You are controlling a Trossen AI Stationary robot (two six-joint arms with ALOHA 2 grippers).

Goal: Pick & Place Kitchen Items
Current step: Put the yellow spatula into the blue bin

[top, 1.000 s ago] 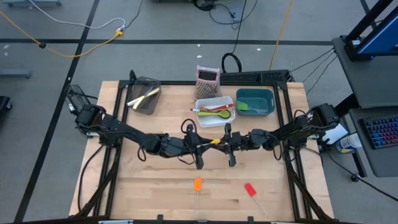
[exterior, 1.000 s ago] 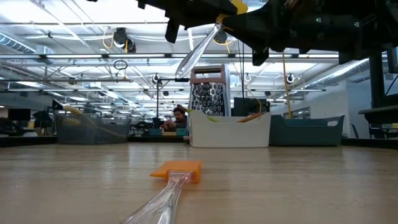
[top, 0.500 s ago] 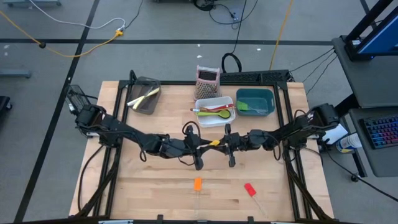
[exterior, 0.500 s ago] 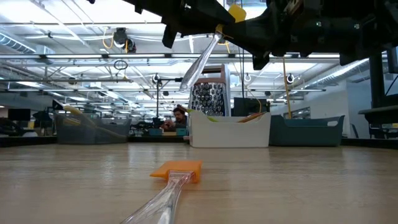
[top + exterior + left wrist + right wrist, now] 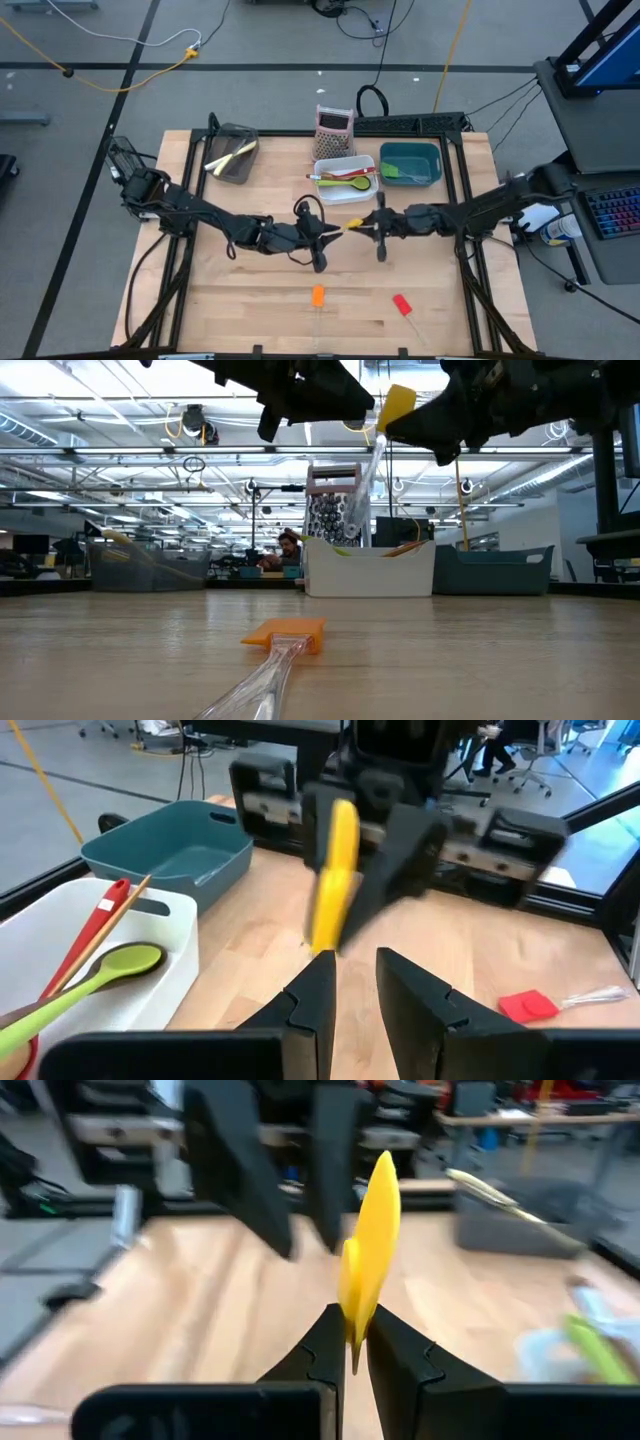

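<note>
Handover done above mid-counter (image 5: 240,310): yellow spatula (image 5: 354,224) now pinched by right hand (image 5: 366,226), pulled clear of left hand (image 5: 336,230), seemingly slack and empty. Next, probably the far teal bin (image 5: 330,192).

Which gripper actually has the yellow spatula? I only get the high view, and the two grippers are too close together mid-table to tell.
Observer: The right gripper. Its wrist view shows it shut on the yellow spatula, gripping at the head.
Operator: Left one on it too?
Observer: No. In its own wrist view, the left gripper is open with nothing in it.
Operator: Height?
Observer: The low view shows the spatula in the air, head up and clear handle hanging down, well above the table.
</note>
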